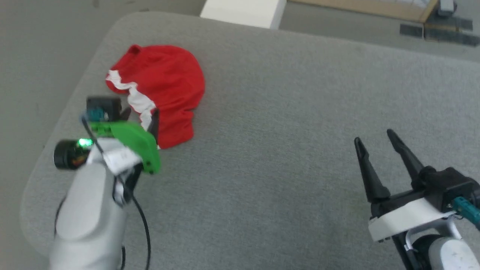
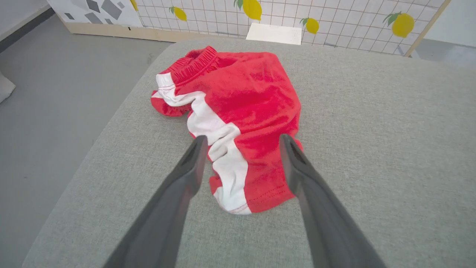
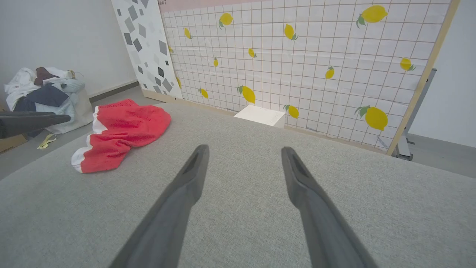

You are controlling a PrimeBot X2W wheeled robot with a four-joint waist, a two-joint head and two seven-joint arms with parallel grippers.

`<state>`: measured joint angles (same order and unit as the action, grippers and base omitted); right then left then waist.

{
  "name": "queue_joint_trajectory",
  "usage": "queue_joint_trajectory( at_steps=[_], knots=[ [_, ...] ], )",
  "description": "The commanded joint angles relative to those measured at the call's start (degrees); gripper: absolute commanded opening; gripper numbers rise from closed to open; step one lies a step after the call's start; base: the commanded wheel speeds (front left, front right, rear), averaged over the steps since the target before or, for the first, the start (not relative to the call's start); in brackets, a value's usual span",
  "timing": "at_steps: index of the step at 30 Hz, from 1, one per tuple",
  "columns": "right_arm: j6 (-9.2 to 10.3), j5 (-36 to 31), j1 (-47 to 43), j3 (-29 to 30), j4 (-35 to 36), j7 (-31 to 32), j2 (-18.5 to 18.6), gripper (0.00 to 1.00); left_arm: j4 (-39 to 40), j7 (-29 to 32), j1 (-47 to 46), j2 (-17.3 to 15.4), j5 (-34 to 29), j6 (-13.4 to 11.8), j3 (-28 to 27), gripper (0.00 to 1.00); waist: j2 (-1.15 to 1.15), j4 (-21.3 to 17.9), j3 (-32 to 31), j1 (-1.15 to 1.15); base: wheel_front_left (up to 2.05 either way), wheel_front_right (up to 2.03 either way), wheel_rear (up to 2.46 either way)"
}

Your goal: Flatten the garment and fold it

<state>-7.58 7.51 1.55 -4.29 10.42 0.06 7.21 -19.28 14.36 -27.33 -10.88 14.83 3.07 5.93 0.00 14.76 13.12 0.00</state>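
Observation:
The garment (image 1: 165,86) is a crumpled heap of bright red shorts with a white side stripe, lying near the far left corner of the grey padded table (image 1: 281,112). In the left wrist view the garment (image 2: 253,96) shows its gathered waistband at the far end and a leg hem nearest me. My left gripper (image 1: 140,117) hovers open over that near hem, and its fingers (image 2: 242,138) straddle the white stripe without closing on it. My right gripper (image 1: 373,137) is open above bare table at the lower right, far from the garment (image 3: 122,130), with nothing between its fingers (image 3: 244,149).
The table's rounded left edge (image 1: 75,97) runs close beside the garment, with grey floor beyond. A white box (image 1: 243,11) stands past the far edge. A lemon-patterned grid panel (image 3: 297,56) backs the scene, and a pile of clothes (image 3: 41,93) sits on the floor.

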Motion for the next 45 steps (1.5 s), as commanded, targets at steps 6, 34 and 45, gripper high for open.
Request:
queue_joint_trajectory(
  at_steps=[6, 34, 45],
  knots=[
    [0.09, 0.0, 2.8, 0.0, 3.1, 0.8, 1.1, 1.00, -11.4, 12.8, -12.7, -3.0, 3.9, 1.6, -0.8, 1.00, 0.00, -6.2, 9.1, 0.00, 0.00, 0.00, 0.00],
    [0.09, -0.1, 2.3, 1.3, 4.3, 0.7, 1.4, 1.00, -19.5, 20.1, -19.5, -8.0, 8.2, 3.3, 0.0, 0.00, 0.00, -7.4, 8.8, 0.00, 0.00, 0.00, 0.00],
    [0.09, 0.3, 0.2, 2.1, 1.1, 0.3, 0.3, 1.00, -12.1, -1.3, -23.6, -5.8, 6.3, 1.9, -0.7, 0.00, 0.00, -6.7, -1.5, 0.00, 0.00, 0.00, 0.00]
  ],
)
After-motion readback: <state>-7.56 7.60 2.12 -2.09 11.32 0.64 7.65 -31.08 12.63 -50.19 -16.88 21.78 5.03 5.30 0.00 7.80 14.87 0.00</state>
